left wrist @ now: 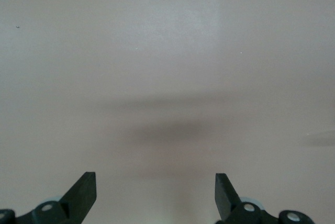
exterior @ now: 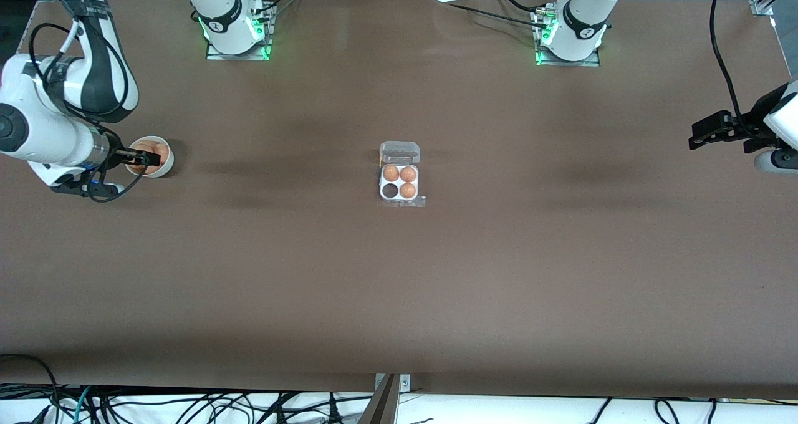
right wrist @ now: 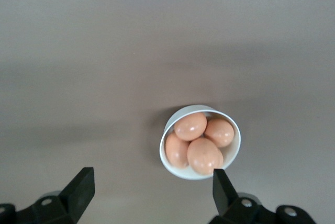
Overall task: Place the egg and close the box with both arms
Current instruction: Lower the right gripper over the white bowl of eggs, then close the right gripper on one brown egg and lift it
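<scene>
The box [exterior: 399, 197] sits mid-table with its clear lid [exterior: 399, 152] open on the side toward the robots' bases. Three of its cells hold an egg [exterior: 391, 173]; the fourth cell [exterior: 390, 191] is empty. My right gripper [exterior: 151, 158] is open and empty above a white bowl [exterior: 167, 164] at the right arm's end of the table. In the right wrist view the gripper [right wrist: 152, 185] is open and one finger [right wrist: 222, 185] is by the rim of the bowl [right wrist: 170, 130], which holds several eggs [right wrist: 203, 156]. My left gripper [exterior: 701, 134] hangs open and empty over bare table [left wrist: 155, 187].
The brown table [exterior: 399, 287] spreads wide around the box. The arm bases [exterior: 237, 31] stand along the edge farthest from the front camera. Cables [exterior: 187, 405] lie below the table's near edge.
</scene>
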